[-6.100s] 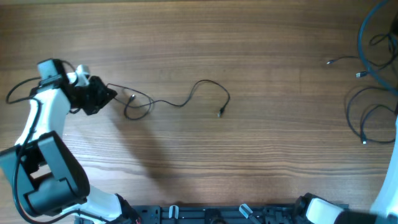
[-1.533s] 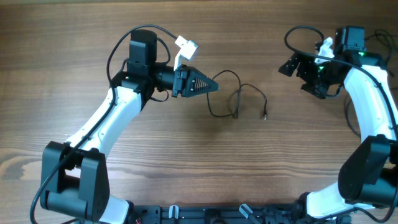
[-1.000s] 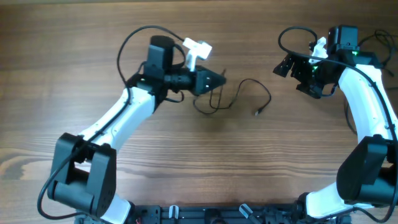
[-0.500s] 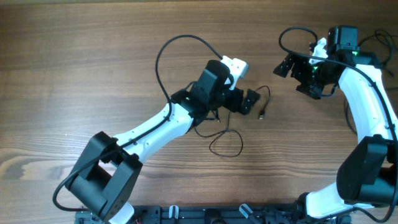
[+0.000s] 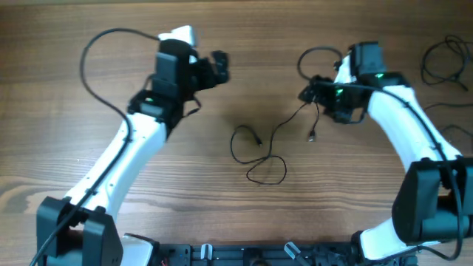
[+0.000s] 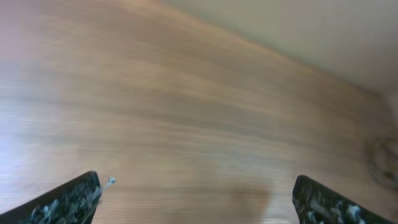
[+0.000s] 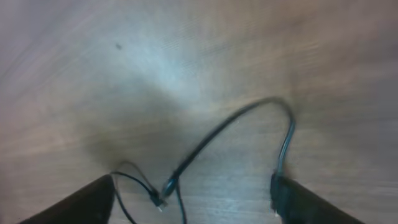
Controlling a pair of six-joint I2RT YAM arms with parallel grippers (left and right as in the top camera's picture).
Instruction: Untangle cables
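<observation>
Half a second back the left gripper was down over the cord. It has since swung up and away, jaws spread wide on nothing. The right gripper has moved in, jaws apart. The black cable lies on the wooden table just ahead of its fingers, seemingly not pinched, though that view is blurred. From there the cord trails toward mid-table in loose loops. More cords lie at the far right edge.

We read no text, label or number anywhere. Both wrist views blur; the table shows only woodgrain and cables.
</observation>
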